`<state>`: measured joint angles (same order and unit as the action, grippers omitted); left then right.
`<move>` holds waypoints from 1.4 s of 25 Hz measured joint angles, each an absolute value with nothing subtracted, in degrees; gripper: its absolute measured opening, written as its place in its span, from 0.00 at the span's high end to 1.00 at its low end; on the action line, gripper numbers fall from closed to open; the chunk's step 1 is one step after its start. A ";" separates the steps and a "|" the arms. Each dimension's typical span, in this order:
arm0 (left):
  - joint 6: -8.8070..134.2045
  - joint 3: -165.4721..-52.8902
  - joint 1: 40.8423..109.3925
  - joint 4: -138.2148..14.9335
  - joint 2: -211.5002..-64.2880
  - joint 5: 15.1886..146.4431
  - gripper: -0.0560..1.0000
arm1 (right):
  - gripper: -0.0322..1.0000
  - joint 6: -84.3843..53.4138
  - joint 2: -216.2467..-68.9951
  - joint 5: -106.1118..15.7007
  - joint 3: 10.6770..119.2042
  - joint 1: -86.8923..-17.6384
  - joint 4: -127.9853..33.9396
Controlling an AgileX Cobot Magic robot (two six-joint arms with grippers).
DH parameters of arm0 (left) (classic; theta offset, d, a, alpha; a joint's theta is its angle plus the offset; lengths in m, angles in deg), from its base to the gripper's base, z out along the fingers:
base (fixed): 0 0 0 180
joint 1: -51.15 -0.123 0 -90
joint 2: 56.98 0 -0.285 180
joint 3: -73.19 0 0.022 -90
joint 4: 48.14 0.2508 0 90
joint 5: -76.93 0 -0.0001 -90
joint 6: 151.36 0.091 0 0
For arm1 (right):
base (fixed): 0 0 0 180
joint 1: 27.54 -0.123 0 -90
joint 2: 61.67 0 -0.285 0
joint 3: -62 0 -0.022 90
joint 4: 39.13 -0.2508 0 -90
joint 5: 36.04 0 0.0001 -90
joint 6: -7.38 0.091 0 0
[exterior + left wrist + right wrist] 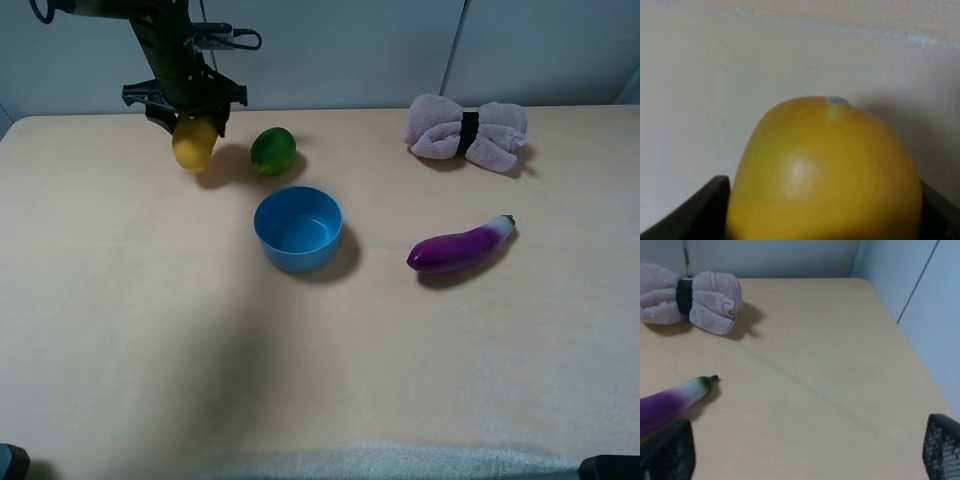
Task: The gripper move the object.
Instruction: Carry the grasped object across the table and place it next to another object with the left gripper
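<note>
The left claw (196,128) is seen shut on the object (195,143). In the left wrist view the yellow-orange oval is wedged btw. the two dark fingers (695,210), w/ its stem end pointed away from the cam. The object is held at the far left of the bench (150,320), near the back edge. Whether it is lifted clear or resting on the bench cannot be told; a shadow is cast just beside it.

Just to its right the lime (272,150) is found, close but apart. The blue bowl (258,222) is set in front of the lime. The eggplant (462,246) is placed well apart on the right, and the rolled pink towel (466,132) at back right. The right claw (804,452) is spread open, w/ nothing held; the eggplant tip is near one finger.

Step in hand is judged as grasp done, carry phase. No target is named. For the next move a firm grip is needed, as the smooth skin may slip, and lime and bowl rim must be cleared before set-down & release on bare bench.
</note>
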<state>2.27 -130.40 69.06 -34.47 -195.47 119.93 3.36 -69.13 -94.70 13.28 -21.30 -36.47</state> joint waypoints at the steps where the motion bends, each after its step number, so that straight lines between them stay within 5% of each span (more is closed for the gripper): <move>1: 2.27 -130.61 69.06 -34.46 -195.88 119.98 0.26 | 0.30 3.36 -69.13 -94.70 13.28 -21.30 -36.47; 35: 2.27 -131.31 70.53 -36.21 -198.82 116.57 0.26 | 0.30 3.36 -69.13 -94.70 13.28 -21.30 -36.47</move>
